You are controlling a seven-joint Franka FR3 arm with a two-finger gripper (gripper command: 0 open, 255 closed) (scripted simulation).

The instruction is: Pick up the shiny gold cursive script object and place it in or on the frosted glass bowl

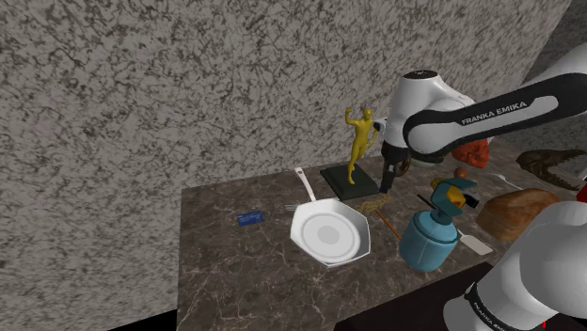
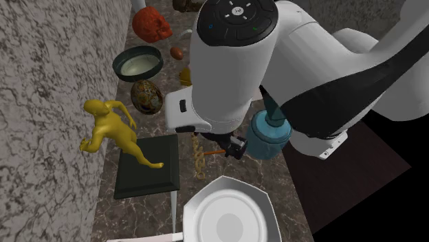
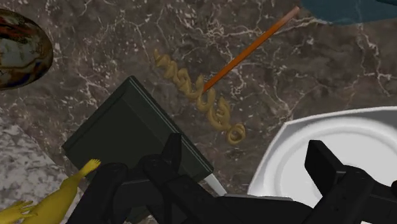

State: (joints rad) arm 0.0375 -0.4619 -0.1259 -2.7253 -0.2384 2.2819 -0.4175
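Plainly, from the wrist view: finds the end effector (image 3: 245, 156) with its fingers (image 3: 170, 151) spread wide and clasping nothing, poised above the dark marbled counter (image 3: 114, 51). Puts the gold cursive script object (image 3: 200, 100) ahead of those fingers and clear of them, flat on the counter, between the corner of a dark square plinth (image 3: 124, 130) and a white eight-sided pan (image 3: 331, 137). Has the tip of a thin orange rod (image 3: 251, 48) meeting the script near its middle. Catches only part of a yellow figurine (image 3: 60, 194) by the plinth. From the second exterior view, adds the frosted glass bowl (image 2: 139, 64), dark-rimmed and pale inside, well apart from the script, beyond a mottled egg (image 2: 146, 95) and near a red skull (image 2: 152, 24). Also gives the figurine whole, striding on the plinth close against the stone wall. From the shoulder view, brings in a small blue card (image 1: 249, 219) to the left of the pan, a teal jug (image 1: 431, 240) to its right and a brown loaf (image 1: 515, 212) further right.
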